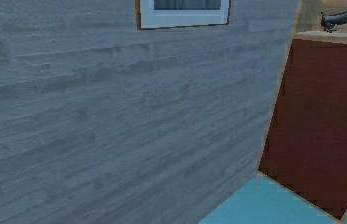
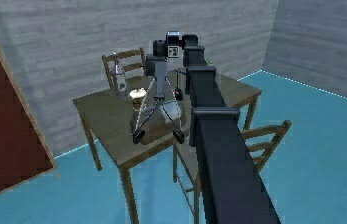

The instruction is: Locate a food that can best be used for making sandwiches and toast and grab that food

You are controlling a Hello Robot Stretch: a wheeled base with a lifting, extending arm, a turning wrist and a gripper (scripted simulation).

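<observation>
Forward view, wall: a grey plank wall point(image 1: 111, 110) takes up most of what lies ahead of me.
Forward view, top edge: the lower part of a framed picture point(image 1: 184, 12) hangs on that wall.
Forward view, right: a dark red panel point(image 1: 316, 120) with a wooden edge stands upright, and a dark figurine point(image 1: 341, 20) sits on top of it.
Forward view, bottom right: a patch of teal floor point(image 1: 281, 205).
Arm side view, table: a wooden table point(image 2: 101, 110) stands near the grey wall, with a far chair point(image 2: 126, 62) behind it and a near chair point(image 2: 266, 140) at its front right.
Arm side view, task's thing: a pale roundish thing point(image 2: 138, 95) with a brownish underside lies on the tabletop, just right of a clear bottle point(image 2: 118, 72). It may be the food, but its shape does not settle that.
Its long axis and heading: too small and round for me to tell.
My arm point(image 2: 216, 130): reaches out over the table's right half.
My gripper point(image 2: 157, 131): hangs over the tabletop just right of the pale thing, fingers point(image 2: 141, 128) pointing down toward the table's near edge.
Finger spacing: I cannot tell.
What it holds or touches: I cannot tell.
</observation>
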